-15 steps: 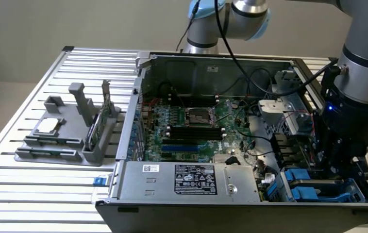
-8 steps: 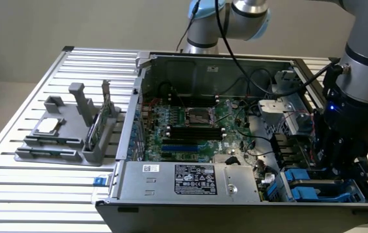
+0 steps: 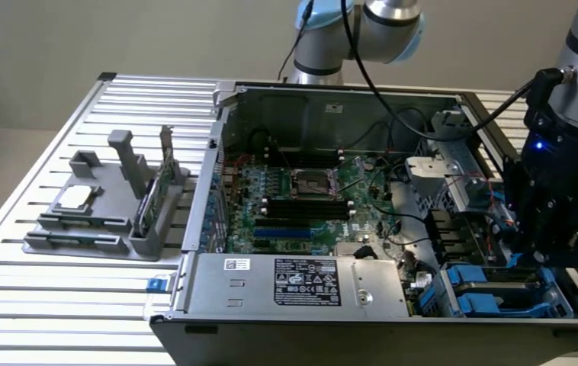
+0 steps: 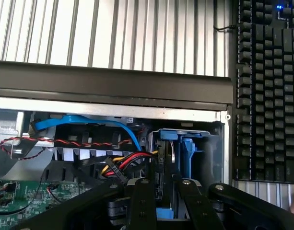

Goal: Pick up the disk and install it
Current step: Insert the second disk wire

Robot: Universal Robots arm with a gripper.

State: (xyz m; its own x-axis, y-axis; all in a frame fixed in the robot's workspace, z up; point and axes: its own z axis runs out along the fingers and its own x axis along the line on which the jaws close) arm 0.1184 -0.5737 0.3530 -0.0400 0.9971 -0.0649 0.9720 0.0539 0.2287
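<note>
- Gripper [image 4: 165, 189] over the drive bay at the case's corner, on the exterior view's right; fingers [image 4: 143, 201] narrowly parted, straddling the disk's edge; a firm grip cannot be told.
- Disk [image 4: 167, 158] stands on edge in its blue carrier inside the bay.
- Red-yellow cables [image 4: 125, 160] just beside the disk.
- Case [image 3: 268, 320] rests on a slatted table [image 3: 65, 305].
- Keyboard [image 4: 266, 96] lies beside the case.
</note>
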